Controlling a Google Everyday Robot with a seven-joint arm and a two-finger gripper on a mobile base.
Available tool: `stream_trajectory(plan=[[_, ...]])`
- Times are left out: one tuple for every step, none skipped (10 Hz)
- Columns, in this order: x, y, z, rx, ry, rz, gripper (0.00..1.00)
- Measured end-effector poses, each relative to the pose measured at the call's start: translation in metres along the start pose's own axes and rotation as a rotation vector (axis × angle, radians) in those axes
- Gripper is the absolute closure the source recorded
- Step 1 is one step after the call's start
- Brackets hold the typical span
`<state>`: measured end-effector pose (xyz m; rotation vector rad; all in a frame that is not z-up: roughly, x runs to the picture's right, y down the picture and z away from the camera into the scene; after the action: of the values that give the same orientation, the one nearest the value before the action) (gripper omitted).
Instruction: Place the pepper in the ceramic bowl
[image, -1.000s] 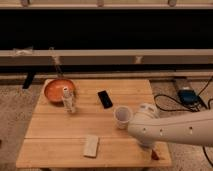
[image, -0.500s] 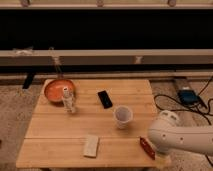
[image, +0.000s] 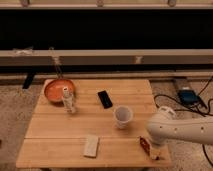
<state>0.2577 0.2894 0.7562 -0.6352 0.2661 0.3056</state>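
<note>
The pepper (image: 145, 144) is a small dark red slim thing lying near the front right corner of the wooden table (image: 95, 125). The ceramic bowl (image: 58, 91) is orange inside and sits at the table's back left corner, far from the pepper. My gripper (image: 154, 151) hangs under the white arm (image: 177, 131) at the front right corner, right beside the pepper and just to its right. I cannot tell whether it touches the pepper.
A small clear bottle (image: 68, 100) stands just right of the bowl. A flat black slab (image: 105, 99) lies mid-table. A white cup (image: 123, 116) stands right of centre. A pale block (image: 91, 145) lies at the front. Cables and a blue device (image: 188, 95) lie on the floor at right.
My arm has drawn back to the right and down toward the front right corner. The white cup is now uncovered and the pepper shows beside the gripper.
</note>
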Motion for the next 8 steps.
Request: stream_trajectory(plan=[[-0.008,-0.003,0.005,-0.006,-0.024,0.011,0.2],[-0.012,-0.004,0.008,-0.011,-0.036,0.02,0.2],[-0.015,-0.003,0.011,-0.017,-0.049,0.029,0.2],[-0.017,-0.002,0.013,-0.022,-0.055,0.035,0.25],[-0.02,-0.002,0.014,-0.026,-0.062,0.039,0.36],[-0.021,-0.001,0.014,-0.028,-0.065,0.042,0.44],[-0.023,-0.001,0.014,-0.029,-0.068,0.042,0.54],[-0.024,0.0,0.013,-0.029,-0.07,0.042,0.67]])
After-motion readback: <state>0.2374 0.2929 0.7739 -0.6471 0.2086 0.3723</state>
